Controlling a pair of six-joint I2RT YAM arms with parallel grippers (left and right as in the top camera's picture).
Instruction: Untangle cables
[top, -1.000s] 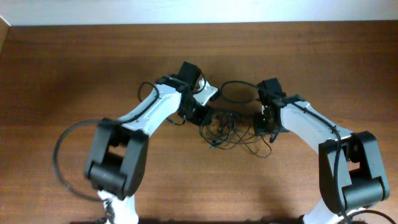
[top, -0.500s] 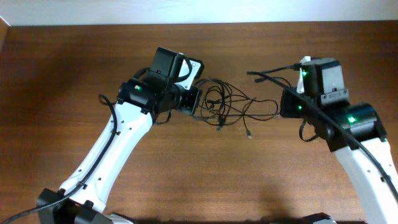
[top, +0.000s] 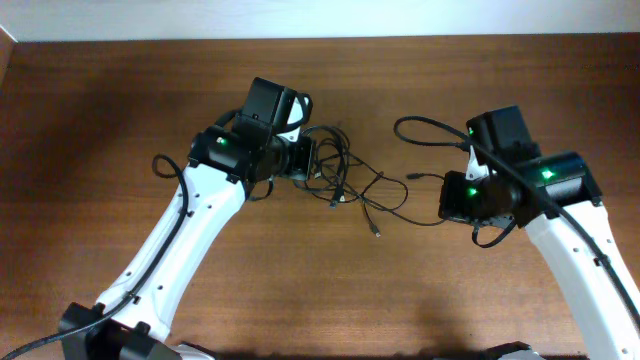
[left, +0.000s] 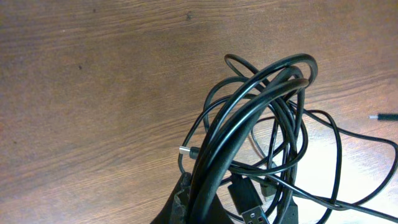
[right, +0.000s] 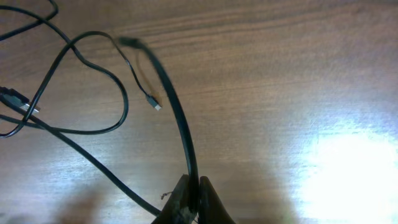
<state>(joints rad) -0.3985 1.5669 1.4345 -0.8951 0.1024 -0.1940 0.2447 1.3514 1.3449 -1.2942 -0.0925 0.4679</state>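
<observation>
Left claw (top: 306, 160) clamps the looped bunch of cables (top: 345, 180), right claw (right: 193, 202) pinches one strand (right: 180, 124), the rest strung between them over mid-desk (top: 100, 100), presumably so pulling apart loosens the knot.

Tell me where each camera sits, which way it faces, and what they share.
Overhead: fixed above the table, facing down; left arm, right arm and the cables between them show.
Left wrist: on the left arm, facing down past its jaws, shut on looped cables.
Right wrist: on the right arm, facing down past its jaws, shut on one cable.
Shared: the cables and the table.
</observation>
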